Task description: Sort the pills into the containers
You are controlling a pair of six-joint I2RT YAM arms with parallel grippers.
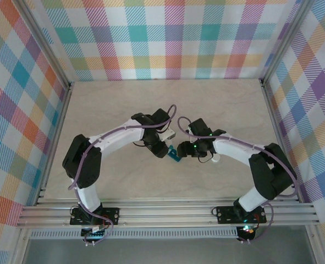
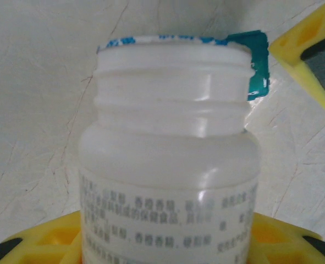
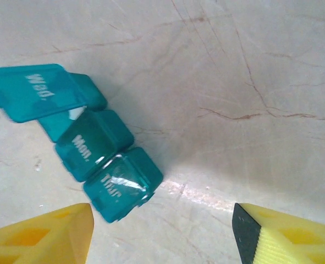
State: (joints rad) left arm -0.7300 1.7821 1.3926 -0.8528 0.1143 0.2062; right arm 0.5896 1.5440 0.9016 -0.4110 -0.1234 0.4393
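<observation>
The containers (image 3: 96, 140) are a teal strip of three compartments lying on the table, also seen in the top view (image 1: 175, 153). The "Wed" lid (image 3: 33, 91) stands open; "Mon" and "Thur" are closed. A small white bit shows in the open compartment. The pills are otherwise hidden. My left gripper (image 2: 167, 247) is shut on a white bottle (image 2: 170, 143) with no cap, its mouth tipped toward the teal strip (image 2: 257, 60). My right gripper (image 3: 162, 236) hangs open just right of the strip, nothing between its fingers. In the top view both grippers, left (image 1: 163, 145) and right (image 1: 186, 147), meet mid-table.
A yellow finger of the right gripper (image 2: 310, 49) sits close beside the bottle's mouth. The beige marble tabletop (image 1: 124, 104) is walled by plaid panels at the back and sides, with a metal rail along the near edge (image 1: 167, 212).
</observation>
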